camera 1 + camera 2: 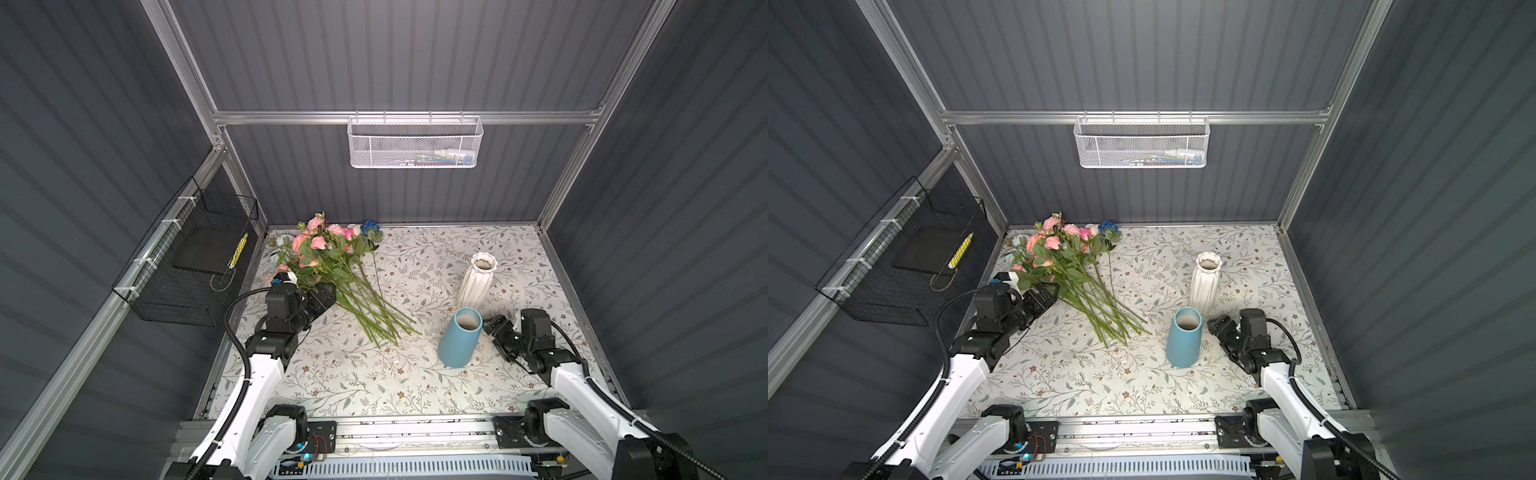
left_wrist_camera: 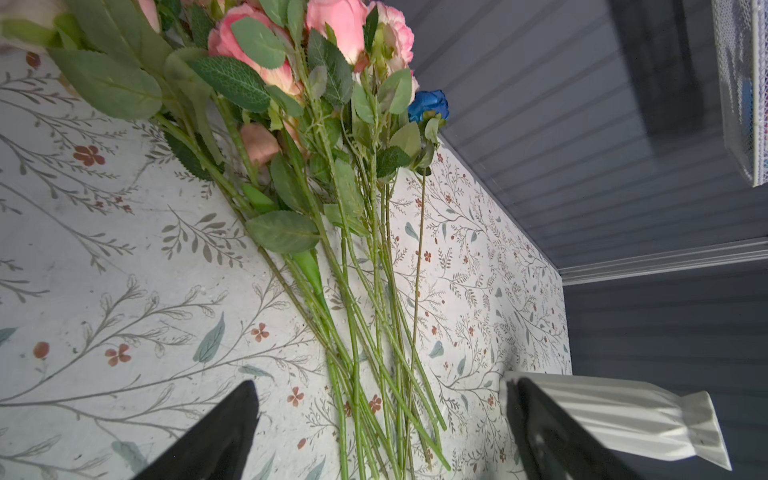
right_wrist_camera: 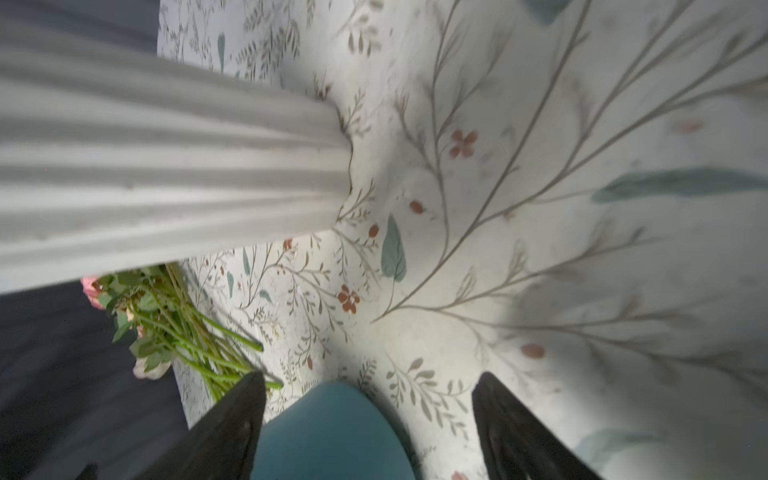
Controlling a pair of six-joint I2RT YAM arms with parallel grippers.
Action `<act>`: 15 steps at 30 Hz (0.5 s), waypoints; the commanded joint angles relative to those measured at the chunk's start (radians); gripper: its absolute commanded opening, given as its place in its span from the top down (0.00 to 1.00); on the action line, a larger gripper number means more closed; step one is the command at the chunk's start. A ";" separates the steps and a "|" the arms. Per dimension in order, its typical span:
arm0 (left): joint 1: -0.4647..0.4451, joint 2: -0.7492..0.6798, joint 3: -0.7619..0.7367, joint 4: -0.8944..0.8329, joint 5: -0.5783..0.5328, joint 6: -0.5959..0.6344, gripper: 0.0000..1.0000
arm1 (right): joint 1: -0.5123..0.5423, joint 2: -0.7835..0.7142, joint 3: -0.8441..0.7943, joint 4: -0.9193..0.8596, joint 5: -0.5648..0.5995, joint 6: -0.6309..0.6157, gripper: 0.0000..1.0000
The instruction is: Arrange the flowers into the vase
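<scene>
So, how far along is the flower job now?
Nothing looks done yet: all the flowers lie in one bundle on the table, and both the white vase and the blue vase stand empty. In hand: the left jaws are open, facing the stems; the right jaws, open, face the blue vase near its base. Every flower is left to place.

flowers (image 1: pixel 332 266): pink and peach blooms, green stems and leaves; one deep-blue rose (image 1: pixel 370 227). table cover (image 1: pixel 374 374): white, grey-green leafy sprigs, small red-brown blossoms. ribbed vase (image 1: pixel 476 280): white, vertical pleats. smooth vase (image 1: pixel 459 345): plain teal-blue. mesh basket (image 1: pixel 415 145) white, wire basket (image 1: pixel 187 270) black. walls (image 1: pixel 395 62): dark grey, striped.
</scene>
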 commanded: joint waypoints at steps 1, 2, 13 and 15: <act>-0.003 0.007 -0.026 0.021 0.060 -0.010 0.07 | 0.098 -0.022 -0.052 0.076 0.053 0.143 0.22; -0.002 0.007 -0.033 0.026 0.060 -0.013 0.07 | 0.128 -0.029 -0.063 0.096 0.079 0.183 0.22; -0.004 0.042 -0.061 0.061 0.103 -0.015 0.13 | 0.325 0.000 -0.101 0.237 0.255 0.383 0.29; -0.004 0.046 -0.061 0.062 0.104 -0.011 0.13 | 0.346 0.037 -0.080 0.250 0.251 0.380 0.29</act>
